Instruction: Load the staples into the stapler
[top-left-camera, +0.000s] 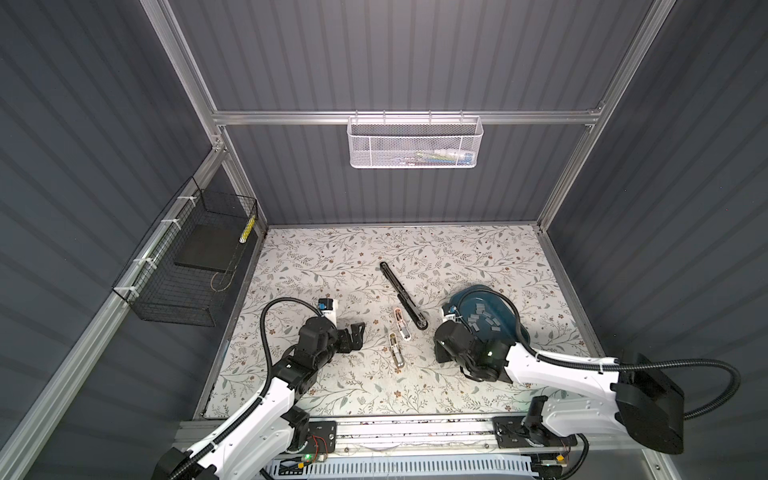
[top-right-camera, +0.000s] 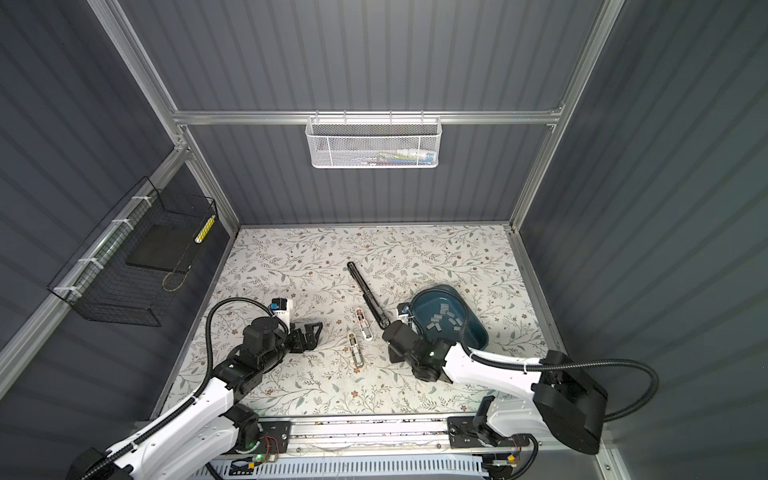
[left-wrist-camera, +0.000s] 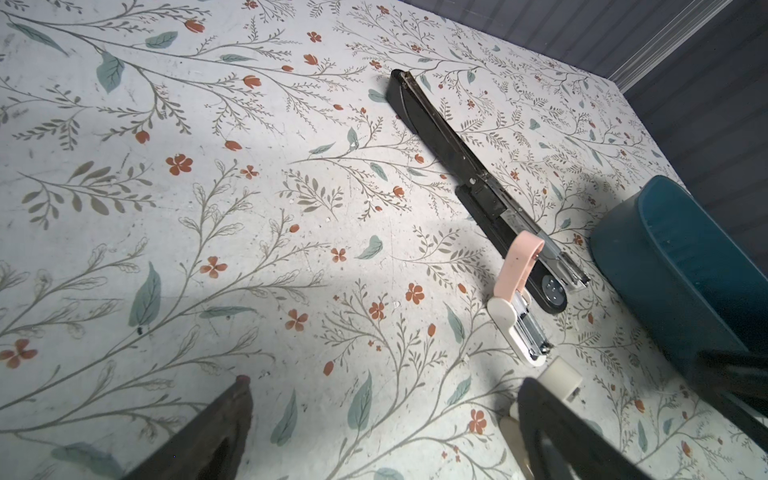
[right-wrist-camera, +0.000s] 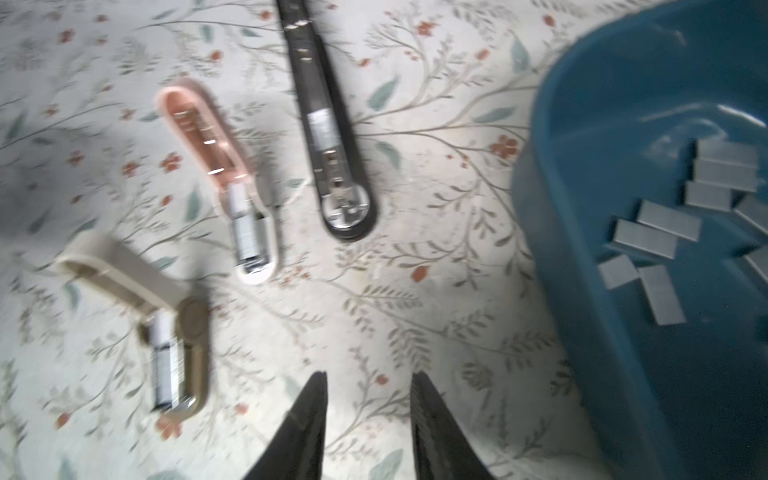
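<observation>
Three staplers lie flipped open in mid table: a long black stapler (top-left-camera: 403, 295) (right-wrist-camera: 328, 124), a pink-and-white stapler (top-left-camera: 402, 326) (right-wrist-camera: 232, 187) and a beige stapler (top-left-camera: 395, 351) (right-wrist-camera: 174, 345). Several grey staples (top-left-camera: 484, 320) (right-wrist-camera: 665, 224) lie loose in a blue bowl (top-left-camera: 469, 291) (right-wrist-camera: 536, 208) on the right. My right gripper (right-wrist-camera: 368, 376) (top-left-camera: 442, 353) hangs over the mat between the beige stapler and the bowl, open a modest way, with nothing between its fingers. My left gripper (left-wrist-camera: 384, 382) (top-left-camera: 359, 332) stands wide open and empty, left of the small staplers.
A white mesh basket (top-left-camera: 415, 141) hangs on the back rail. A black wire basket (top-left-camera: 187, 266) is fixed to the left wall. A metal frame edges the floral mat (top-left-camera: 316, 266).
</observation>
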